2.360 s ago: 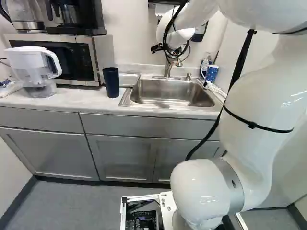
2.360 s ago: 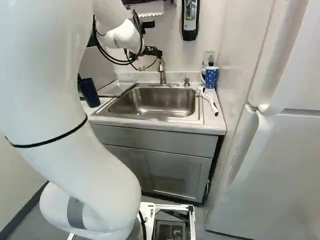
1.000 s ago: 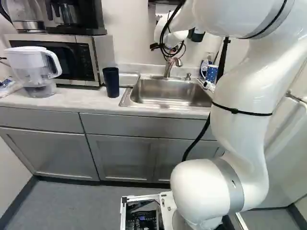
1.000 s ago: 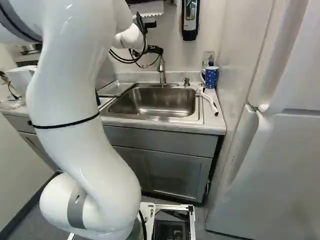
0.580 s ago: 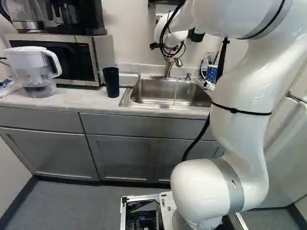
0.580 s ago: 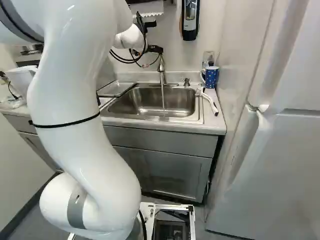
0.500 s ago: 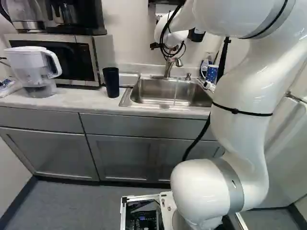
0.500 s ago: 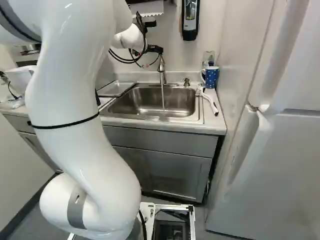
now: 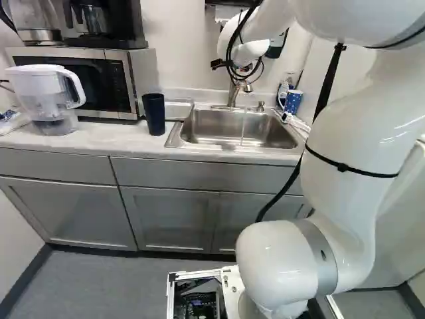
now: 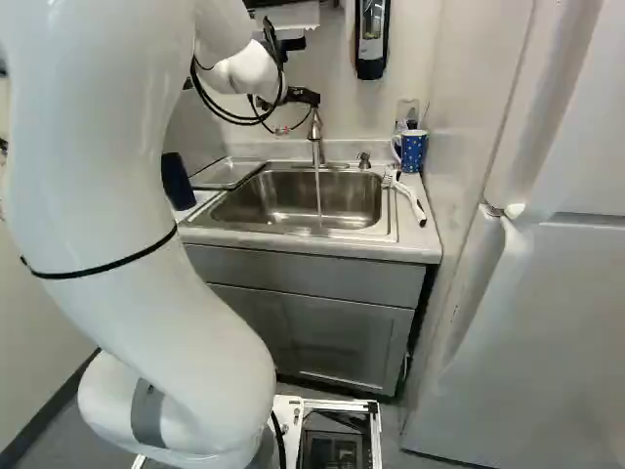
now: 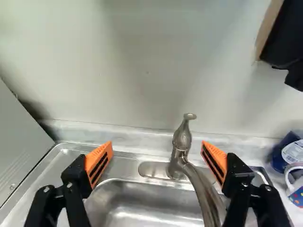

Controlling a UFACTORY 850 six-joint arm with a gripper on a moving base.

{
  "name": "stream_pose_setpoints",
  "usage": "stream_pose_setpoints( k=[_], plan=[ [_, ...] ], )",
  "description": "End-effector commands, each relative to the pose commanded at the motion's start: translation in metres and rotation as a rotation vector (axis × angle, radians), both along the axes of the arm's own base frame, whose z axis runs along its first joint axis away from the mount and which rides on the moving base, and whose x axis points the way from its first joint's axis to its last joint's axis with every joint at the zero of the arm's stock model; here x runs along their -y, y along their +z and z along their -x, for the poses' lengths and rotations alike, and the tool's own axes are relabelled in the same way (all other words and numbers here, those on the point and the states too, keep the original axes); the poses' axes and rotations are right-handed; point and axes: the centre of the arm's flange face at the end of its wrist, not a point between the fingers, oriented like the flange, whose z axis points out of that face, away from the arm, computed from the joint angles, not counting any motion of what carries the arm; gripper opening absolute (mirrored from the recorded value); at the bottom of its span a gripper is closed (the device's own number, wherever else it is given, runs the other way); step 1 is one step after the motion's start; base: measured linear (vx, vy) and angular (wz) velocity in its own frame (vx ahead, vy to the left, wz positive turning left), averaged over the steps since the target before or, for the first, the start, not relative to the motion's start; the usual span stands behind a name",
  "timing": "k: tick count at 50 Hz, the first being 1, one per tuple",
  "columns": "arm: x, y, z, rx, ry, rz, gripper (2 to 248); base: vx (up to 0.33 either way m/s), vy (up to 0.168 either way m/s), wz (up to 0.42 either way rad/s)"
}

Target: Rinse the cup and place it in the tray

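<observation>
My gripper [image 10: 301, 97] is up by the top of the faucet [image 10: 316, 142]. In the wrist view the gripper [image 11: 157, 146] is open, nothing held, with the faucet [image 11: 181, 142] ahead, nearer the orange-padded finger on the mug's side. A thin stream of water [image 10: 318, 191] falls from the spout into the sink [image 9: 192, 141]. A dark blue cup [image 9: 153, 114] stands upright on the counter left of the sink. Beside the sink's left edge lies a flat metal tray [image 10: 227, 174]. A blue dotted mug [image 10: 413, 150] stands at the sink's back right.
A microwave [image 9: 99, 83] and a water pitcher [image 9: 48, 98] occupy the counter's left part. A white brush [image 10: 408, 195] lies right of the sink. On the wall hangs a black dispenser [image 10: 371, 39]; a white fridge [image 10: 527, 322] stands at the right.
Water now runs from the faucet, unlike a while ago. My arm's elbow has swung right in the left base view and left in the right one, uncovering the dark cup there. The base has stayed put.
</observation>
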Motion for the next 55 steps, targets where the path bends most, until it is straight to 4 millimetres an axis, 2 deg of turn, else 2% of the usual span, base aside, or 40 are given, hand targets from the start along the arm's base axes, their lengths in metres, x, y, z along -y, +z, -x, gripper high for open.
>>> stream_pose_setpoints(
  k=[39,55],
  plan=[
    [0.023,0.0,0.078,-0.002,-0.049,0.0,247,0.0,0.0,0.0],
    [0.033,-0.007,0.111,-0.064,-0.077,-0.004,247,0.0,0.0,0.0]
  ],
)
